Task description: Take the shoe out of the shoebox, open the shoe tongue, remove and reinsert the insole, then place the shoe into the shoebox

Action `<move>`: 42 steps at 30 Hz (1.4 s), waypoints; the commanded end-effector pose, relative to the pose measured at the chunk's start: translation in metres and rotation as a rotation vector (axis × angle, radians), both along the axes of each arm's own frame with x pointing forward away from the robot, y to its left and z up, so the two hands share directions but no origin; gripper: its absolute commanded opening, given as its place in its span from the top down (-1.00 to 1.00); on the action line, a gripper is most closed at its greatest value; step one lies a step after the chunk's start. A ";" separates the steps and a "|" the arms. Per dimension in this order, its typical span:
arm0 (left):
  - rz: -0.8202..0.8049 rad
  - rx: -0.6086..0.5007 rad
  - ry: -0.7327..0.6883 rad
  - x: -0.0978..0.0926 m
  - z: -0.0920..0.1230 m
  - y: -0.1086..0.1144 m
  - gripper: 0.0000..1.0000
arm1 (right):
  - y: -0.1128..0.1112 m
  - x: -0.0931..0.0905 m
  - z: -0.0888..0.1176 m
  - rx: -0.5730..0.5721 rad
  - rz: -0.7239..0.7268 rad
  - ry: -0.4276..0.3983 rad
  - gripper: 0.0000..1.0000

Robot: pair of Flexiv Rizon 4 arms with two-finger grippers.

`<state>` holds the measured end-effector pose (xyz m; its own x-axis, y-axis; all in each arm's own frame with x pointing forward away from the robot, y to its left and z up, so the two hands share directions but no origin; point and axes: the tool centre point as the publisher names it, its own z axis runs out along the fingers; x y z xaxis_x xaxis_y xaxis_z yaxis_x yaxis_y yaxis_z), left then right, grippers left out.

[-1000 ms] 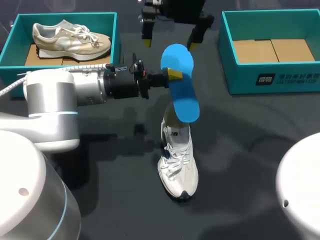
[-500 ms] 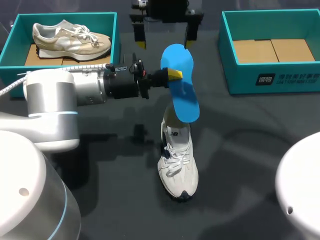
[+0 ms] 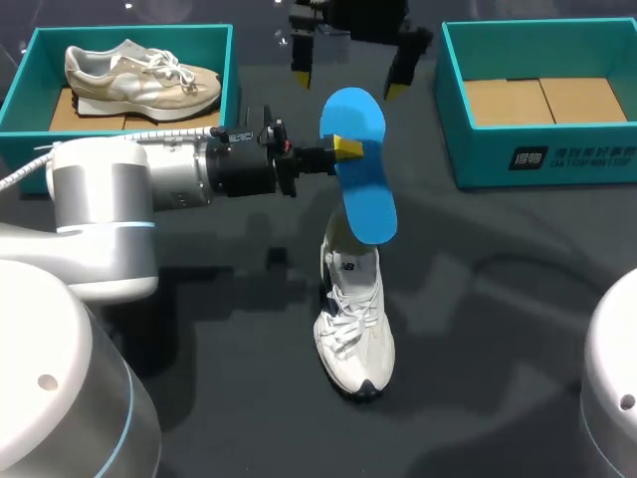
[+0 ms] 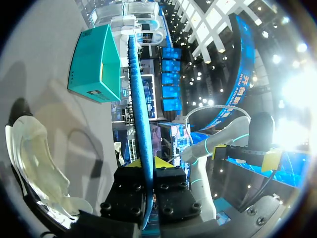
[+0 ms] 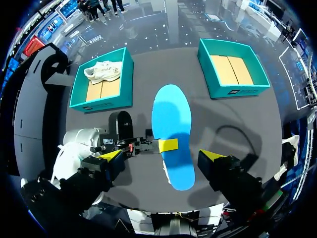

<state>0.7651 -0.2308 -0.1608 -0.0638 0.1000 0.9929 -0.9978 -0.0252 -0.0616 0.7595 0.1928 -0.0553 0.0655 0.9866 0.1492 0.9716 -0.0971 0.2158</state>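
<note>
Our left gripper [image 3: 347, 148] is clamped tight on the blue insole [image 3: 361, 189]. One yellow fingertip [image 3: 348, 148] presses its upper face, and the insole hangs down past the fingers at a tilt. From the left wrist we catch that insole [image 4: 140, 114] edge-on. It is a thin blue line running straight out between the two pads of the left gripper [image 4: 147, 162], with both pads touching it.

Just below that gripper lies the white shoe [image 3: 353, 324], out on the dark table [image 3: 498, 299] with its toe pointing back toward us. The insole's lower end sits over the shoe's heel opening, but we cannot tell whether it touches. From the left wrist, the shoe [image 4: 34, 163] is down beside the fingers.

Beyond the insole hovers our right gripper [image 3: 348, 82], fingers spread wide and gripping nothing. From its own wrist, the right gripper [image 5: 161, 154] looks down on the insole [image 5: 173, 119] between its open tips.

Off to the right gripper's side stands the empty shoebox [image 3: 557, 159]. Beside the left arm, a second shoebox [image 3: 129, 35] holds a beige shoe [image 3: 139, 75].
</note>
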 end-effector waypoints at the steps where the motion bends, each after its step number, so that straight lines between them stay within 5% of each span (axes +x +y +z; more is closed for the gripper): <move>1: 0.002 -0.002 -0.001 -0.001 -0.001 0.000 1.00 | -0.017 0.001 -0.004 0.198 0.029 -0.003 -1.00; 27: 0.002 -0.002 -0.001 -0.001 -0.001 0.000 1.00 | -0.075 0.000 -0.056 0.761 0.005 0.120 -1.00; 42: 0.002 -0.002 -0.001 -0.001 -0.001 0.000 1.00 | -0.093 0.001 -0.088 0.973 -0.043 0.075 -1.00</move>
